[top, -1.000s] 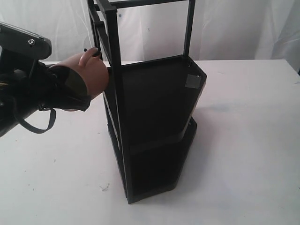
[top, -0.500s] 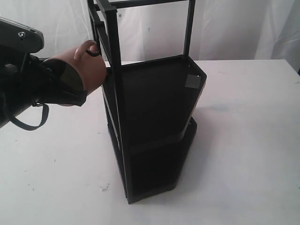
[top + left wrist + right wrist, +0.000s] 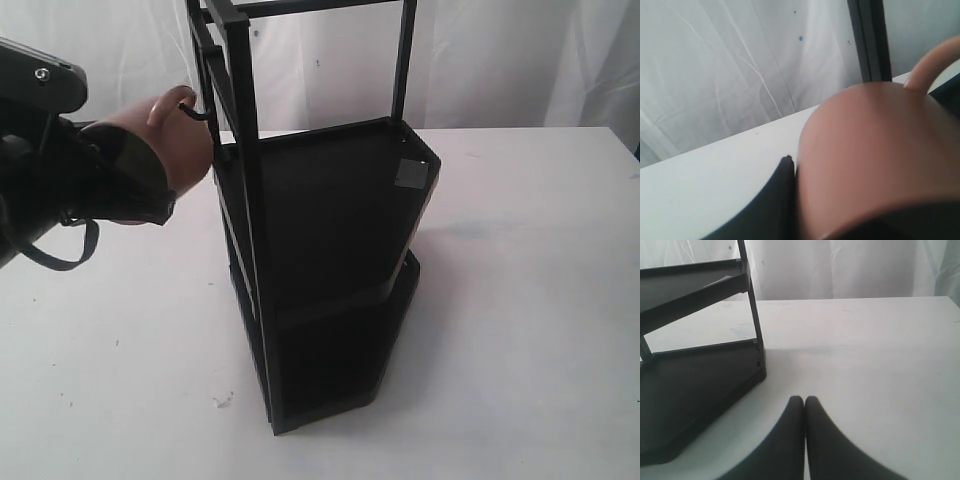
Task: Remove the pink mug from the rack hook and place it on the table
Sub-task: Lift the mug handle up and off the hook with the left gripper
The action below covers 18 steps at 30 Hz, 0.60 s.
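Observation:
The pink mug (image 3: 170,145) hangs in the air at the left side of the tall black rack (image 3: 330,250), with my left gripper (image 3: 135,180) shut on its body. Its loop handle (image 3: 178,97) points up, and the thin black rack hook (image 3: 203,113) still reaches into the loop. In the left wrist view the mug (image 3: 875,160) fills the lower right of the picture, with one dark finger (image 3: 775,205) pressed against its side and the other hidden. My right gripper (image 3: 804,401) is shut on nothing, low over the white table (image 3: 880,355).
The rack (image 3: 695,385) stands mid-table with two solid shelves and upright posts. White table (image 3: 520,300) lies bare to its right and in front. A white curtain (image 3: 500,60) hangs behind. The right arm does not show in the exterior view.
My left gripper has carried the mug left and slightly up, away from the rack post. The handle has slid outward along the hook. The right gripper shows no earlier frame.

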Available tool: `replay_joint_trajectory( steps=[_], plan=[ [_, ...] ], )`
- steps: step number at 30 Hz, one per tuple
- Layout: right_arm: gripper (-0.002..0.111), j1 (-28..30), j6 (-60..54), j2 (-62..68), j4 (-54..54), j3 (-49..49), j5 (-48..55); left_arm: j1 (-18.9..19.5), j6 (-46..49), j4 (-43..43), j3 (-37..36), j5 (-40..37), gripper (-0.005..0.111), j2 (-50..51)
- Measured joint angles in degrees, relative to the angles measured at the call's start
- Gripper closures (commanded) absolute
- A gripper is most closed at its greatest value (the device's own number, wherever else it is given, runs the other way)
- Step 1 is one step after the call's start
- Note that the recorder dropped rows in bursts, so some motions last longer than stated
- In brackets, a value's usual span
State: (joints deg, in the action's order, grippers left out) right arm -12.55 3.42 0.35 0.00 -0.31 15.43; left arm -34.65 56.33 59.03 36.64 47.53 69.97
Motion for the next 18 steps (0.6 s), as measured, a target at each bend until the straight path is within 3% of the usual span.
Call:
replay_joint_trajectory(
  steps=[10, 18],
  plan=[
    [0.108, 0.00, 0.00, 0.00, 0.00, 0.00, 0.00, 0.00, 5.89, 5.03, 0.00, 0.95, 0.107, -1.99],
    [0.108, 0.00, 0.00, 0.00, 0.00, 0.00, 0.00, 0.00, 20.52, 19.30, 0.00, -1.72, 0.107, -3.97]
  ],
)
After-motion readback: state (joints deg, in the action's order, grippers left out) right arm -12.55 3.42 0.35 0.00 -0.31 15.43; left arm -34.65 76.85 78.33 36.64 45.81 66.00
